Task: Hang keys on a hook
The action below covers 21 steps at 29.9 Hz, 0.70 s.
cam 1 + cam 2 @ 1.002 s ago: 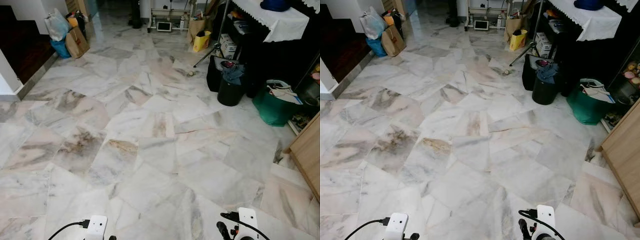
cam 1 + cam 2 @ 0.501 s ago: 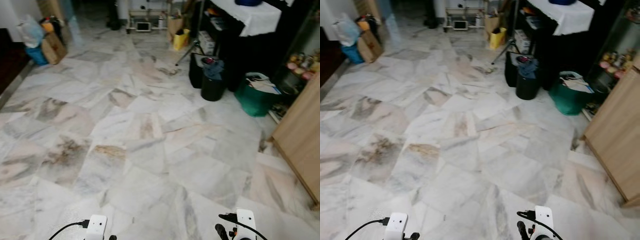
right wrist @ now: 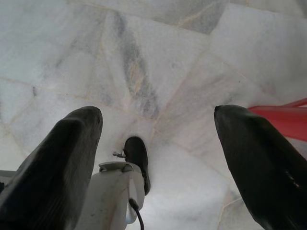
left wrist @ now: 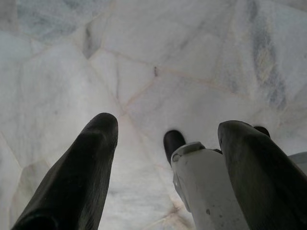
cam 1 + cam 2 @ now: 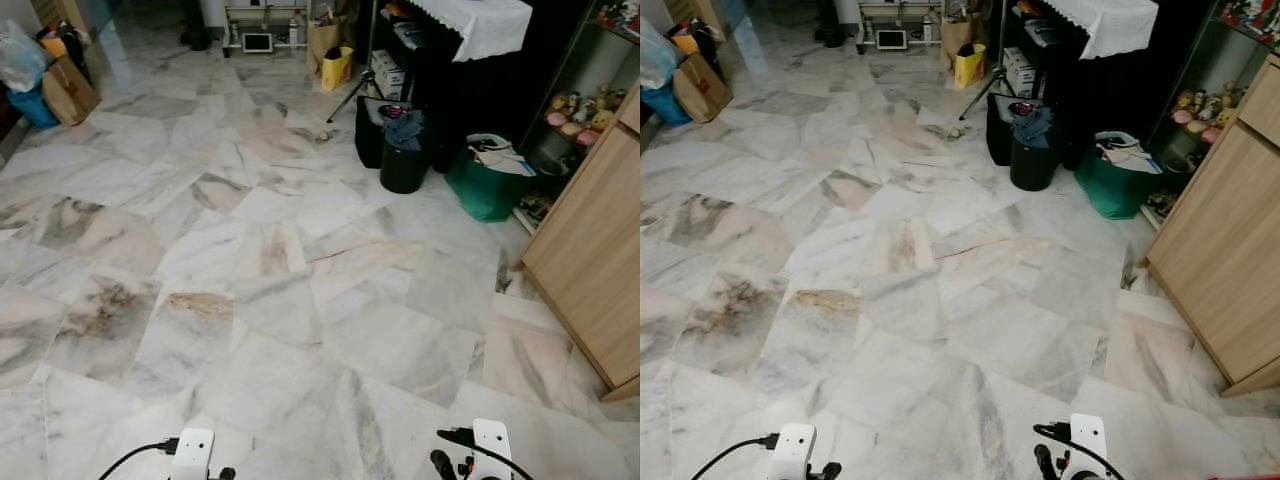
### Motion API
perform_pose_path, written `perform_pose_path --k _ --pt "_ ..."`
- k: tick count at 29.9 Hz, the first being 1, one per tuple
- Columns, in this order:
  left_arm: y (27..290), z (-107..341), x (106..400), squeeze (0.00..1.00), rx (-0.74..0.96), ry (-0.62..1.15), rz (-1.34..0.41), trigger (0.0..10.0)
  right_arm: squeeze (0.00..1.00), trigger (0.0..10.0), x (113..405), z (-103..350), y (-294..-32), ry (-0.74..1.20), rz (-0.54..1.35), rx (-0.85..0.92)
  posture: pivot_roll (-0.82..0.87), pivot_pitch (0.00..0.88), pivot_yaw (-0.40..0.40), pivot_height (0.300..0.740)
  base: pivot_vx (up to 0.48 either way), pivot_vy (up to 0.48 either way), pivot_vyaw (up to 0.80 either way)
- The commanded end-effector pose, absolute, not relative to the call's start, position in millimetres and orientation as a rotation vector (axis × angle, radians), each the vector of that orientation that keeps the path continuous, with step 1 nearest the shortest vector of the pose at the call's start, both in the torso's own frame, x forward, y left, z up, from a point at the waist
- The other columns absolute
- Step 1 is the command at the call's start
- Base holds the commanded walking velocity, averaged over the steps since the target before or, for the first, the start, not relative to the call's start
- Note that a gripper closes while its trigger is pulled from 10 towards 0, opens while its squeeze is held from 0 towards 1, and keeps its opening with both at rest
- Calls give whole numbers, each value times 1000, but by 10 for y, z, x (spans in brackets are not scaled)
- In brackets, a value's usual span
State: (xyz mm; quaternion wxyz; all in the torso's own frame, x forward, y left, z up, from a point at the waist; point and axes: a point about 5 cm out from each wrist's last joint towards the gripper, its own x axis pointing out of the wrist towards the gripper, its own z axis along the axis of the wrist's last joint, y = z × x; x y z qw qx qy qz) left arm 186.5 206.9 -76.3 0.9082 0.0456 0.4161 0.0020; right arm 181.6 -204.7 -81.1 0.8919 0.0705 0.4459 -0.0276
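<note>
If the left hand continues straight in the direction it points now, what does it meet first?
Most likely the marble floor. The left hand points down at it with fingers apart, nothing between them; depth is unclear.

This was a lived-in home: a marble-tiled floor [image 5: 270, 300], a lace-edged white cloth [image 5: 480, 22] over dark furniture, a wooden cabinet [image 5: 590, 260], shelved figurines [image 5: 575, 105], and bags [image 5: 45, 80] against the wall.

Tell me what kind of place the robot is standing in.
Probably a lived-in home's open room: marble-tile floor, a wooden cabinet, a table draped with a white lace cloth, bags along the edges.
</note>
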Motion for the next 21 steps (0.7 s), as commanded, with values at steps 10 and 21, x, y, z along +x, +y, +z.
perform_pose_path --k 10,21 --pt "2088 -794 1806 0 104 887 14 10000 0 10000 1727 -834 -2153 957 -70 140 20 47 -29 740 0 -204 -769" --pt "2068 -785 1829 0 109 876 11 10000 0 10000 1639 -866 -2174 972 -73 138 16 49 -32 740 0 0 -772"
